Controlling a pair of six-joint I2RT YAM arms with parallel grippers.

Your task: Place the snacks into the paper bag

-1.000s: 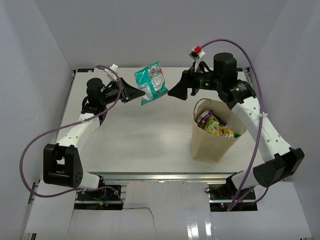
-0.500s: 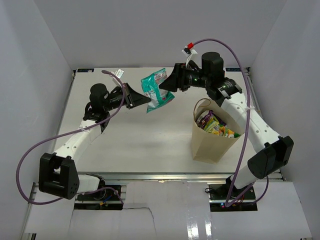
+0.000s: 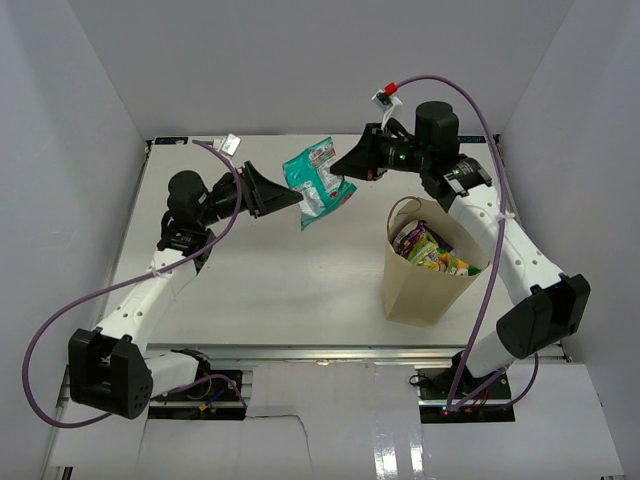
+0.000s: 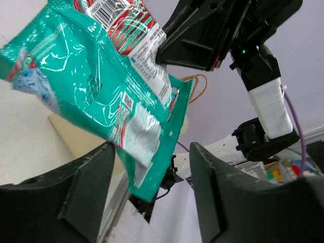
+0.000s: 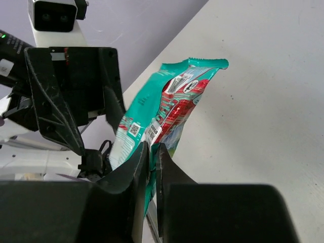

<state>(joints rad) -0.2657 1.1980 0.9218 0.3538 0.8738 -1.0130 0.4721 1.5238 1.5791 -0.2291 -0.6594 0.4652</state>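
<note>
Right gripper (image 5: 152,151) is closed down to a sliver on the teal-white bag (image 3: 318,183), with its 2 fingers clamping the packet's edge on the side that faces the paper bag (image 3: 420,285). Your left gripper (image 3: 288,197) stands with its jaws spread wide. In the left wrist view the packet's lower corner hangs between its 2 fingers, and I cannot tell whether either pad touches the film. As I read it, the left holds nothing and the weight is on the right.

Treat this packet as light, thin and glossy, a puffed foil pouch that crinkles and can slide under smooth pads. The contents are probably brittle, so squeezing the fat middle risks crushing them or popping the packet out of the grip. The flat sealed margin is the best place to hold, and that is about where the right fingers sit. Held by 1 edge, it will likely droop and swing when the arm turns.

The packet hangs tilted in the air over the far middle of the table (image 3: 260,290), between the 2 grippers. It reaches out leftward from the right fingertips, toward the left arm. The paper bag stands upright near the right arm, mouth open, with other snacks (image 3: 432,252) already inside. The teal-white bag is beside that mouth, not over it.
</note>
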